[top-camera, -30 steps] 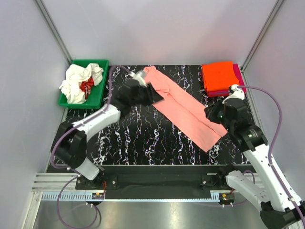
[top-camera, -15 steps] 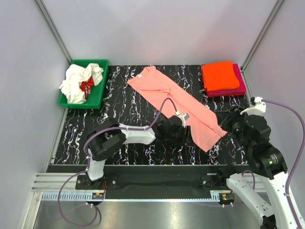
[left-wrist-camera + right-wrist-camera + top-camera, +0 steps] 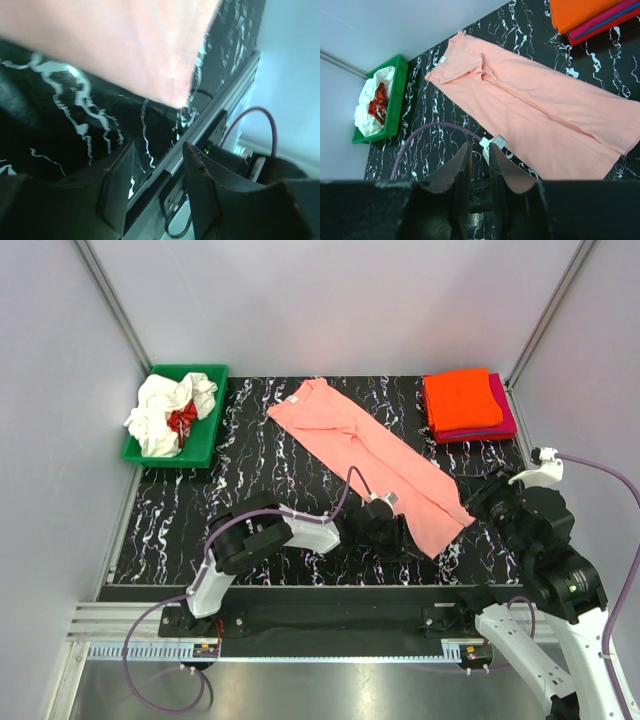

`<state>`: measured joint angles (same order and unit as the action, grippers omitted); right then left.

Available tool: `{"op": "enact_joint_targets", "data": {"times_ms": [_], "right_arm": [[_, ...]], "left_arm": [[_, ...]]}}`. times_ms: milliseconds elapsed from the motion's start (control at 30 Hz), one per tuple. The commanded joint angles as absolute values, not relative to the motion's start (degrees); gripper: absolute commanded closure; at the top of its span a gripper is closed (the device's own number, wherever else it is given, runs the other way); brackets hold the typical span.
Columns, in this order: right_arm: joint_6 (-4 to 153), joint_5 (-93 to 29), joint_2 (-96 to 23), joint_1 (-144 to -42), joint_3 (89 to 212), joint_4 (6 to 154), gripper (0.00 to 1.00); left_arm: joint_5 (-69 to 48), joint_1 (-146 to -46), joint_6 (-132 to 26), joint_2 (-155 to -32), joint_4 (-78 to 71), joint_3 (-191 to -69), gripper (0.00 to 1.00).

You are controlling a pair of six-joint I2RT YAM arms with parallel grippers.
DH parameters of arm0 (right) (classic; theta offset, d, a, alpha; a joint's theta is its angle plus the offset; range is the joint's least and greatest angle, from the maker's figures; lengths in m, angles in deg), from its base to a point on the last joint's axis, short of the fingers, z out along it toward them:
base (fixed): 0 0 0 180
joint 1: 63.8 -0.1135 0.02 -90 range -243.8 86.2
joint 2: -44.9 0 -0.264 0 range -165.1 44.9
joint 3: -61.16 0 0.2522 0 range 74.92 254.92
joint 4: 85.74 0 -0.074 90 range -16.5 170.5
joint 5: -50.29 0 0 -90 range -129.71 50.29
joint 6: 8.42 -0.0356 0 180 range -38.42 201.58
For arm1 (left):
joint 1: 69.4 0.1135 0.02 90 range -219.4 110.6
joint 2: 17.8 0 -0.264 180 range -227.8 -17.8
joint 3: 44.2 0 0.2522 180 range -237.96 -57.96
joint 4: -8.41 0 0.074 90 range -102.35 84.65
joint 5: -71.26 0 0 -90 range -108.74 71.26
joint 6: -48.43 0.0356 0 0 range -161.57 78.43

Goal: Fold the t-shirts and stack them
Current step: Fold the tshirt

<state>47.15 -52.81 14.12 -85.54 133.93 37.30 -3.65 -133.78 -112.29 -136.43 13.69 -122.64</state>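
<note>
A salmon-pink t-shirt [image 3: 370, 455] lies as a long folded strip, diagonal from the far middle to the near right of the black marbled table. My left gripper [image 3: 400, 538] hovers low beside its near corner. The left wrist view shows that corner [image 3: 125, 45] above my open, empty left gripper [image 3: 157, 150]. My right gripper [image 3: 480, 502] hangs raised off the shirt's near right end. In its own view the right gripper [image 3: 480, 147] stands narrowly open and holds nothing, with the shirt [image 3: 535, 100] spread below. An orange t-shirt [image 3: 460, 398] sits folded on a magenta one [image 3: 502, 418] at the far right.
A green bin [image 3: 213, 430] at the far left holds crumpled white cloth [image 3: 155, 415] and a red piece [image 3: 182, 418]. The aluminium front rail [image 3: 215, 125] runs just to the near side of the left gripper. Grey walls close in both sides and the back.
My left arm swept from the shirt's far left end down to its near right corner, jaws spreading wider. The right arm drew back to the right and rose.
</note>
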Motion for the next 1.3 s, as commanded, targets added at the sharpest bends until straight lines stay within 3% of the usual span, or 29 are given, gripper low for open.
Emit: {"op": "enact_joint_targets", "data": {"times_ms": [0, 433, 700, 800, 1000, 1267], "right_arm": [[46.8, -55.6, 15.5, -85.8, 135.9, 37.2, 0.73], [47.6, -56.8, 18.2, -85.8, 137.1, 36.5, 0.74], [48.8, -58.6, 19.0, -85.9, 137.8, 36.2, 0.74], [48.8, -58.7, 18.8, -85.8, 137.6, 36.2, 0.73], [48.7, -58.3, 19.0, -85.8, 137.2, 36.1, 0.73], [48.1, -57.1, 18.9, -85.8, 136.6, 36.1, 0.73]], "left_arm": [[-6.8, -134.2, -120.4, -136.9, 16.8, -124.0, 0.52], [-10.4, -134.6, -129.7, -143.0, 13.5, -128.3, 0.53], [-10.2, -135.3, -129.2, -144.7, 9.1, -130.8, 0.63], [-9.4, -135.3, -129.5, -145.6, 9.6, -131.2, 0.72], [-8.4, -135.1, -127.9, -144.1, 10.2, -129.3, 1.0], [-9.2, -135.0, -122.0, -133.1, 6.1, -119.4, 1.0]]}}
